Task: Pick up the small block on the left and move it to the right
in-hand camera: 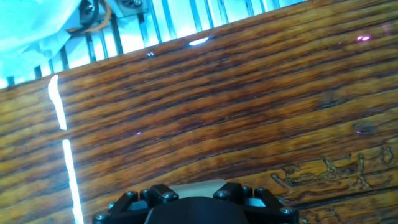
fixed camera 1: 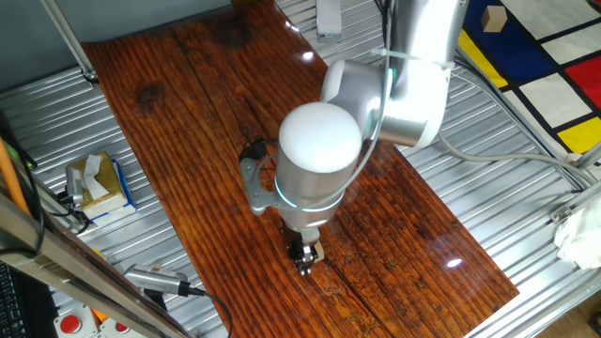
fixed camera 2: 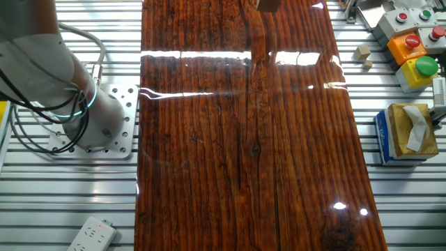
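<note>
The small block (fixed camera 1: 317, 250) is a pale tan cube held between my gripper's (fixed camera 1: 303, 258) fingers well above the dark reddish board (fixed camera 1: 197, 122), near its front end. In the hand view the block's pale top (in-hand camera: 198, 185) shows between the two black fingers (in-hand camera: 163, 195), with the gripper (in-hand camera: 196, 190) shut on it. The block does not touch the board. In the other fixed view a tan shape (fixed camera 2: 268, 4) at the top edge of the board (fixed camera 2: 237, 153) is likely the block; the fingers are cut off there.
A yellow-and-blue tissue box (fixed camera 1: 99, 183) stands left of the board, also seen in the other fixed view (fixed camera 2: 404, 132). Button boxes (fixed camera 2: 412, 47) and two small wooden pieces (fixed camera 2: 362, 53) lie off the board. A power strip (fixed camera 2: 90, 235) and the arm base (fixed camera 2: 97, 125) sit on the slatted table.
</note>
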Action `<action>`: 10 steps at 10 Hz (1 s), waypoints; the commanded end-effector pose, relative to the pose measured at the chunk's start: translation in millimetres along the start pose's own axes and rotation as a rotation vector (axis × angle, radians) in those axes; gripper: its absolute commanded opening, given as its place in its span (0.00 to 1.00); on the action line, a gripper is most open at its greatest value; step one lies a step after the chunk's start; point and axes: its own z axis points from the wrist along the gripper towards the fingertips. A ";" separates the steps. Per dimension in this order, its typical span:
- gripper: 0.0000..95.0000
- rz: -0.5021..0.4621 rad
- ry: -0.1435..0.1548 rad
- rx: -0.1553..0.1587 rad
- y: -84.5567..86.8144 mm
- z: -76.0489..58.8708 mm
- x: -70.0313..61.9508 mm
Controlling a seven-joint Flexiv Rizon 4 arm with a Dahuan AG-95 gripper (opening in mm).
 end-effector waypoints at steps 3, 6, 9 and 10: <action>0.00 -0.008 0.004 0.000 0.7 1.5 -1.3; 0.00 -0.009 0.007 0.001 0.7 1.9 -1.4; 0.00 -0.006 0.006 0.001 0.1 3.8 -1.5; 0.00 -0.006 0.005 0.001 -0.4 5.2 -1.5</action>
